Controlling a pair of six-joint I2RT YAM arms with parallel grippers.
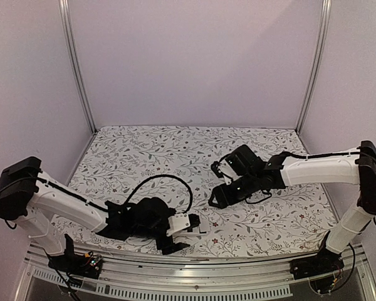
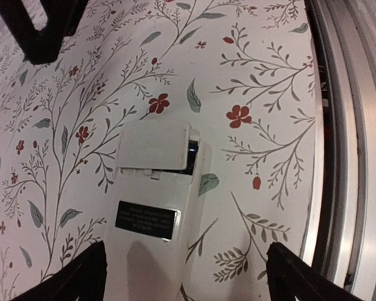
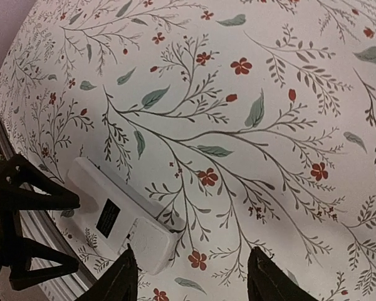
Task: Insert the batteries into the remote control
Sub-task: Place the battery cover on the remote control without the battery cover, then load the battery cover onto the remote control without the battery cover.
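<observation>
Remote control point(image 2: 153, 188) lies flat on the floral cloth point(image 1: 144, 150), back side up, close to the table's near edge and just beside the metal rail point(image 2: 344, 157) — a bit left of centre in the top view. Its battery cover point(image 2: 153, 145) sits at the far end, slightly askew, so a thin dark strip of the slot point(image 2: 192, 157) shows along the cover's right edge; what's inside that strip can't be made out. Black label point(image 2: 146, 219) w/ small print sits mid-body, just below the cover.

Left gripper point(image 2: 187, 266) is low over the remote's near end, fingers point(image 2: 75, 276) spread wide, one on each side of the body w/ cloth showing in the gaps in its own wrist view. From the right wrist view one fingertip looks v. close to the remote's end; can't tell if it touches. Nothing is pinched.

Right gripper point(image 3: 193, 273) hovers above the cloth further in, centre-right, its tips pointing toward the remote's cover end — fingers apart, only bare floral cloth between them, holding nothing. It's near the remote but not touching it. The two grippers are apart from each other, w/ the remote between them
</observation>
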